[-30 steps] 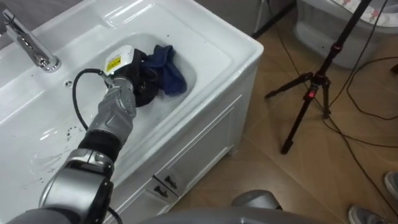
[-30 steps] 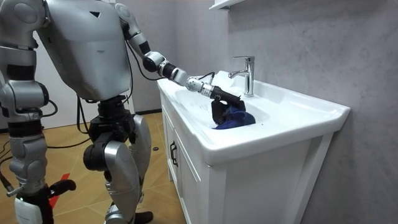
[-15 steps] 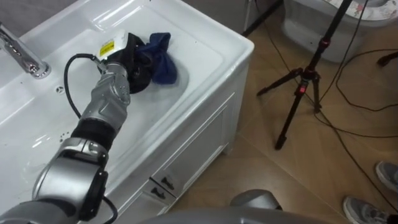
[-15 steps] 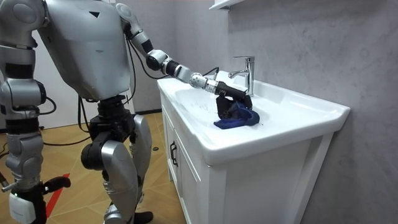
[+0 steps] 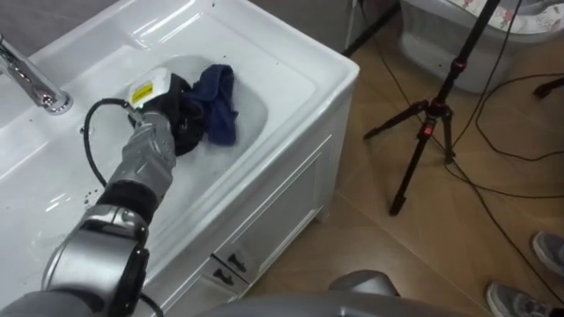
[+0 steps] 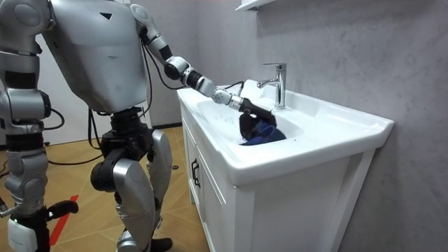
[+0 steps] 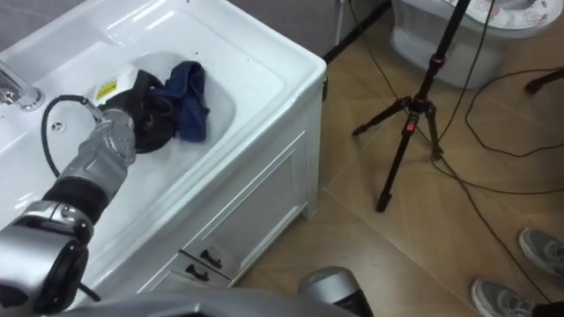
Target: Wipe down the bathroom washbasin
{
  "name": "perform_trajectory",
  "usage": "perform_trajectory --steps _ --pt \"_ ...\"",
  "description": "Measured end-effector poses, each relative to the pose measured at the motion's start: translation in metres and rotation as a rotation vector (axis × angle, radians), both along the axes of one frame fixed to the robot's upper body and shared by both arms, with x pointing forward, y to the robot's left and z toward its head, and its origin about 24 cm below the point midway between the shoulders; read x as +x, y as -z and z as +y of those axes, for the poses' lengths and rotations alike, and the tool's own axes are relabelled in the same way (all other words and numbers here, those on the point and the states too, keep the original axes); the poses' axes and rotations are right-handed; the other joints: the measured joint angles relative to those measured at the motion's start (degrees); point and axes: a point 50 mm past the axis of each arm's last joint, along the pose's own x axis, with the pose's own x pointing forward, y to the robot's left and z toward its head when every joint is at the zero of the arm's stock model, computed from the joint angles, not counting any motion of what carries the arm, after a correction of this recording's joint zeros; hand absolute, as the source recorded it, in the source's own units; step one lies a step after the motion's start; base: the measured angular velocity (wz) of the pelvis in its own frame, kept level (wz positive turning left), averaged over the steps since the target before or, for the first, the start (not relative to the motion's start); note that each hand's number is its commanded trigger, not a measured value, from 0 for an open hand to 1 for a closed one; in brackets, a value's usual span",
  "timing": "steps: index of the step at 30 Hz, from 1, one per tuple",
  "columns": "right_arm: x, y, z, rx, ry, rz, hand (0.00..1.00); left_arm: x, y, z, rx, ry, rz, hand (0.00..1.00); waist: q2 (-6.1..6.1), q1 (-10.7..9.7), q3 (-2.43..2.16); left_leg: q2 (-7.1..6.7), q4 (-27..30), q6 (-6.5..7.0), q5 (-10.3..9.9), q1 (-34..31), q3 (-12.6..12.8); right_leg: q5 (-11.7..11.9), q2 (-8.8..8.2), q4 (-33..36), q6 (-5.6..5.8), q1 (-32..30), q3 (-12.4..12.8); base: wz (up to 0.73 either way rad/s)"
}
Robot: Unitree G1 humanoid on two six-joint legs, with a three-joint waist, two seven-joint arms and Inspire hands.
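I have the left arm reaching in from 7 o'clock, nearly straight, with its robot hand (image 5: 174, 119) low in the basin (image 5: 304, 63). The robot hand is curled round the near end of the blue cloth (image 5: 217, 99), which lies in the bowl and trails off toward 2 o'clock, while the tap (image 5: 35, 81) stands at the hand's 10 o'clock. The right robot hand (image 6: 22, 234) hangs at the robot's side, and I cannot tell how it is set.

Glossy white rectangular basin (image 5: 300, 63), a crumpled dark-blue cloth (image 5: 217, 99) in a heap inside its shallow bowl
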Motion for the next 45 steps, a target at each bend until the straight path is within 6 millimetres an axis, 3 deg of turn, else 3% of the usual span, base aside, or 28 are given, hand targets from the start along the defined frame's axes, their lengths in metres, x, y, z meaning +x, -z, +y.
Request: perform_trajectory --steps 2,5,10,17,25,29,37,45 --pt "-0.005 0.000 0.003 0.006 0.020 0.015 0.00 -0.013 0.009 0.011 -0.005 -0.063 0.031 1.00 -0.77 1.8 -0.56 -0.01 0.0 -0.01 0.0 0.0 -0.1 0.0 0.08 0.0 -0.01 0.0 0.0 0.02" --pt "-0.006 0.000 0.005 0.015 0.030 0.026 0.00 -0.025 0.014 0.028 0.060 -0.094 0.062 1.00 -1.53 3.9 -1.02 0.07 0.0 -0.01 0.0 0.2 -0.3 0.0 0.26 0.0 -0.02 0.4 -0.1 0.05" --pt "-0.004 0.000 0.002 -0.001 0.093 -0.002 0.00 -0.050 0.023 0.051 0.087 -0.192 0.097 1.00 -1.62 6.0 -1.06 0.20 -0.6 -0.17 -0.2 2.1 -0.8 0.0 0.44 -1.0 -0.02 2.0 -0.1 0.02" --pt "0.004 0.001 0.002 -0.003 0.140 -0.016 0.00 -0.055 0.021 0.060 0.094 -0.250 0.080 1.00 -1.65 9.3 -1.29 -0.06 -1.0 -0.27 -0.1 2.1 -1.7 0.1 0.48 -0.9 -0.29 2.1 -1.5 0.03" --pt "0.022 0.001 0.000 -0.021 0.190 -0.056 0.00 -0.055 0.018 0.065 0.143 -0.252 0.068 1.00 -1.02 10.8 -1.80 -0.13 0.1 -0.39 0.0 0.4 -3.6 0.2 -0.34 -1.4 -0.49 2.0 -3.6 0.12" --pt "0.022 0.001 -0.002 -0.025 0.222 -0.058 0.00 -0.059 0.015 0.078 0.163 -0.293 0.073 1.00 -0.35 11.3 -2.11 -0.16 0.1 -0.46 0.0 0.6 -4.7 0.2 -0.44 -2.0 -0.73 2.4 -4.4 0.08" --pt "0.022 -0.004 -0.016 -0.071 0.265 -0.064 0.00 -0.050 -0.014 0.114 0.254 -0.312 0.057 1.00 1.07 13.7 -1.86 -0.18 1.2 -0.72 0.2 -0.8 -8.1 -0.2 -0.55 -2.0 -1.24 2.0 -6.4 0.11" --pt "0.035 -0.007 -0.025 -0.121 0.252 -0.096 0.00 -0.047 -0.017 0.115 0.257 -0.307 0.044 1.00 1.46 13.8 -1.96 -0.16 1.8 -1.14 0.5 -1.9 -11.8 -0.5 -0.50 -1.9 -1.97 2.1 -8.6 0.13"
